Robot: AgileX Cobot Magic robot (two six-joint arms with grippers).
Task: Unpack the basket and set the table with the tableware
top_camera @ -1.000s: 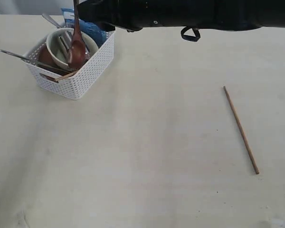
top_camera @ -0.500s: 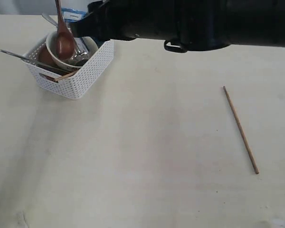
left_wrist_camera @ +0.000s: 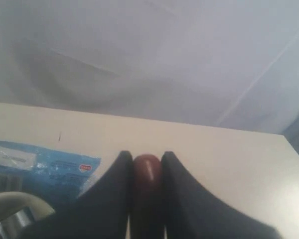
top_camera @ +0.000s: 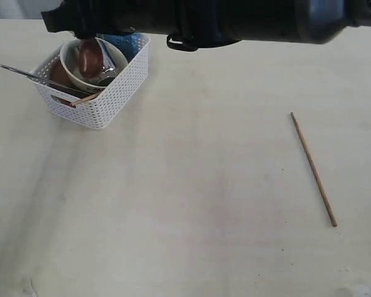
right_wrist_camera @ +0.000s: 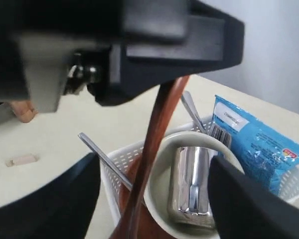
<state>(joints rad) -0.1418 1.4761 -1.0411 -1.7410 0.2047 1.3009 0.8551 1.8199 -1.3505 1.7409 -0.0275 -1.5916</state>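
The white basket (top_camera: pixel 111 93) stands at the far left of the table (top_camera: pixel 185 204). It holds a cream bowl (top_camera: pixel 71 65), a steel cup (right_wrist_camera: pixel 192 184) lying in the bowl, steel cutlery (top_camera: pixel 31 74) and a reddish-brown plate (top_camera: pixel 57 74). A dark red spoon (top_camera: pixel 90 59) hangs with its scoop above the bowl. My left gripper (left_wrist_camera: pixel 146 162) is shut on the spoon's handle (right_wrist_camera: pixel 159 119). My right gripper (right_wrist_camera: pixel 154 199) hovers open over the basket, its fingers on either side of the bowl. One wooden chopstick (top_camera: pixel 313 168) lies on the table at the right.
A blue snack packet (top_camera: pixel 128 42) leans in the basket's far corner. Another brown stick (top_camera: pixel 83 99) rests on the basket's near rim. The black arms (top_camera: pixel 235 18) stretch across the top of the exterior view and cannot be told apart there.
The spoon has moved left across the basket, its scoop still in the air. The black arms have swept further left over the basket.
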